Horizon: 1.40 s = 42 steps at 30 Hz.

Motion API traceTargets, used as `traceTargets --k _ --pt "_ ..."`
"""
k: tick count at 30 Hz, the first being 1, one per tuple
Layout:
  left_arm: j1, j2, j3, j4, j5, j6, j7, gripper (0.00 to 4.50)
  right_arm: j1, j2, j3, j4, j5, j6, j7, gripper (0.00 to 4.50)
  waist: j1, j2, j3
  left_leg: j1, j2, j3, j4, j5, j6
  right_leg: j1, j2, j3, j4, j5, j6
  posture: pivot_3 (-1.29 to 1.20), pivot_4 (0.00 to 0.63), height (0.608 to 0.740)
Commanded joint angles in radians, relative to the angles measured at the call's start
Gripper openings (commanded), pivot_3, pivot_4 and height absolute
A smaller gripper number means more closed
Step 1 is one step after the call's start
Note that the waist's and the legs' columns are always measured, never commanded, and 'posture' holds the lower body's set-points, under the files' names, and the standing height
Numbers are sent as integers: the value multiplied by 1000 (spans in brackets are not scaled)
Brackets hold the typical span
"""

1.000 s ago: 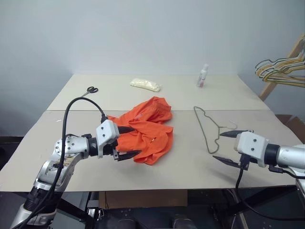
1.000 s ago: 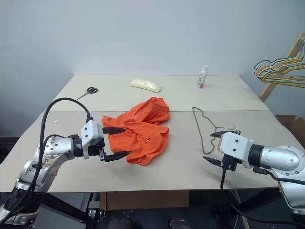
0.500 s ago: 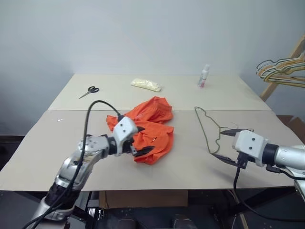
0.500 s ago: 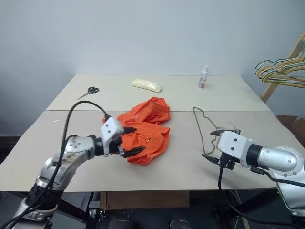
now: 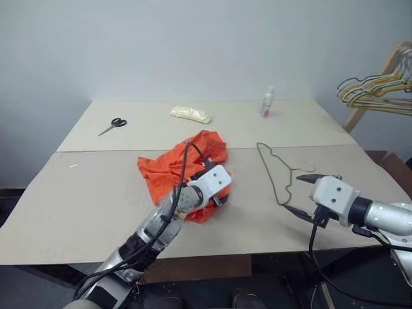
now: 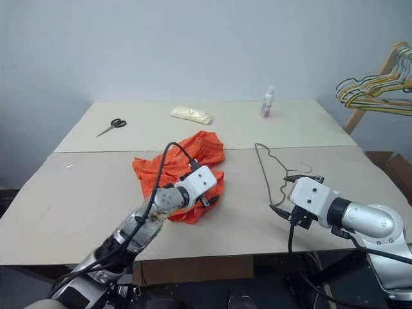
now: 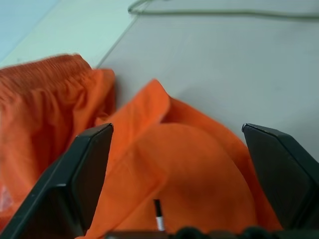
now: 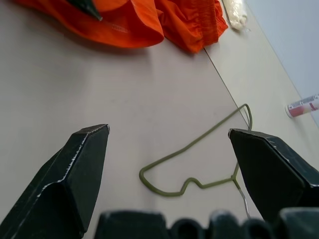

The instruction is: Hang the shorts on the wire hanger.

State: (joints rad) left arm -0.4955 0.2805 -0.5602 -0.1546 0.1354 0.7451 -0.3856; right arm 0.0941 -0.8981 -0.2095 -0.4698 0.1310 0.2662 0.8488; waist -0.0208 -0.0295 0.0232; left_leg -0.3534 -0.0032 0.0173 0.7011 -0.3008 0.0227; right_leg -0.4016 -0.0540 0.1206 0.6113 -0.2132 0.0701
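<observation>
Left eye view: the table (image 5: 96, 212) holds crumpled shorts (image 5: 168, 168), nothing hung yet. The wire hanger (image 5: 275, 172) lies flat, well apart. The left gripper (image 7: 177, 184) straddles the fabric, wide open, empty; the right gripper (image 8: 169, 172) gapes empty over the hanger.

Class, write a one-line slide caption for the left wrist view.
Open left gripper poised over the crumpled orange shorts on the table, with the wire hanger lying beyond.
</observation>
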Motion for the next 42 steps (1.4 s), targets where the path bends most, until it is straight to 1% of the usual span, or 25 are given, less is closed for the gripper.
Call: traceTargets --k 1,2,5,9,10,12,16,17,20,23,26,28,30,32,34,37,38,39,40,42 --pt "-9 -11 -24 32 61 -9 21 4500 -9 -5 -26 -31 -4 9 -15 4457 -2 0 0 0 0 0 0 0 0 0 0 0 0 0 0 -57 0 740" --pt "-4 -20 -21 45 60 -15 20 4500 -10 -7 -25 -30 -5 10 -16 4457 -3 0 0 0 0 0 0 0 0 0 0 0 0 0 0 -59 0 740" --pt "2 -34 -13 71 58 -15 6 3918 -15 -13 -28 -29 -3 12 -13 4500 -4 0 0 0 0 0 0 0 0 0 0 0 0 0 0 -55 0 740" --pt "5 -40 -9 116 62 -15 -9 2619 -25 -21 -31 -25 1 11 -5 4500 -3 0 0 0 0 0 0 0 0 0 0 0 0 0 0 -51 0 740" --pt "6 -41 -6 122 60 -15 -15 2363 -28 -23 -31 -22 1 9 -3 4500 -4 0 0 0 0 0 0 0 0 0 0 0 0 0 0 -51 0 740" --pt "8 -37 -6 130 69 -23 -15 1633 -36 -27 -31 -17 3 7 0 4500 -4 0 0 0 0 0 0 0 0 0 0 0 0 0 0 -48 0 740" --pt "27 -21 16 97 53 -22 -45 266 -49 -33 -27 -8 5 4 5 4500 -3 0 0 0 0 0 0 0 0 0 0 0 0 0 0 -42 0 740" --pt "36 -11 23 77 48 -26 -56 26 -52 -34 -25 -6 4 3 5 4500 -4 0 0 0 0 0 0 0 0 0 0 0 0 0 0 -41 0 740" --pt "87 42 58 -32 11 -56 -121 26 -62 -33 -17 5 1 -2 8 4500 -5 0 0 0 0 0 -1 0 0 -1 0 0 0 0 0 -25 0 740" --pt "189 169 145 -176 -82 -158 -248 26 -77 -27 -5 16 -1 -7 5 4500 -7 1 0 0 1 0 -3 0 0 -1 0 1 0 -1 -1 -7 0 740" --pt "275 280 227 -232 -149 -284 -340 26 -86 -22 5 25 -2 -13 5 4500 -6 1 0 1 1 1 -4 0 0 -2 0 1 1 -1 -2 15 0 740" --pt "362 364 330 -226 -255 -450 -469 26 -97 -15 22 36 -7 -21 2 4500 -4 1 0 1 2 1 -3 0 0 -2 0 0 1 -1 -3 26 0 740" --pt "423 458 409 -176 -329 -624 -612 26 -111 -9 40 48 -9 -32 3 4500 -3 1 0 2 2 2 -4 0 0 -2 -1 0 1 -2 -4 39 0 740" --pt "437 507 464 -76 -357 -775 -691 26 -126 -5 54 56 -9 -38 4 4500 7 1 0 2 3 3 -4 0 0 -2 -2 -1 1 -6 -11 47 0 740" --pt "422 533 501 46 -379 -920 -769 26 -138 -2 65 63 -12 -41 5 4500 17 2 0 2 2 3 -3 0 0 -2 -3 -2 1 -7 -11 48 0 740" --pt "362 553 526 199 -373 -1014 -824 26 -149 -1 73 68 -11 -42 6 4500 28 2 0 1 2 4 -3 0 0 -1 -3 -3 1 -6 -10 48 0 740" --pt "332 555 526 249 -361 -1030 -830 26 -152 -1 75 66 -9 -40 6 4500 32 2 0 1 2 4 -3 0 0 -1 -3 -3 0 -6 -9 45 0 740" --pt "304 555 525 295 -379 -1050 -871 26 -153 -1 76 64 -8 -38 7 4500 33 2 1 1 1 4 -3 0 0 -2 -3 -3 0 -4 -6 43 0 740" --pt "281 558 519 328 -396 -1067 -917 238 -153 -1 77 62 -9 -37 7 4500 34 1 0 1 1 3 -3 0 0 -2 -3 -3 0 -3 -4 41 0 740" --pt "254 554 512 367 -411 -1098 -966 702 -148 -3 74 58 -8 -35 7 4500 32 1 0 0 1 3 -3 0 0 -2 -3 -4 0 -3 -4 33 0 740"
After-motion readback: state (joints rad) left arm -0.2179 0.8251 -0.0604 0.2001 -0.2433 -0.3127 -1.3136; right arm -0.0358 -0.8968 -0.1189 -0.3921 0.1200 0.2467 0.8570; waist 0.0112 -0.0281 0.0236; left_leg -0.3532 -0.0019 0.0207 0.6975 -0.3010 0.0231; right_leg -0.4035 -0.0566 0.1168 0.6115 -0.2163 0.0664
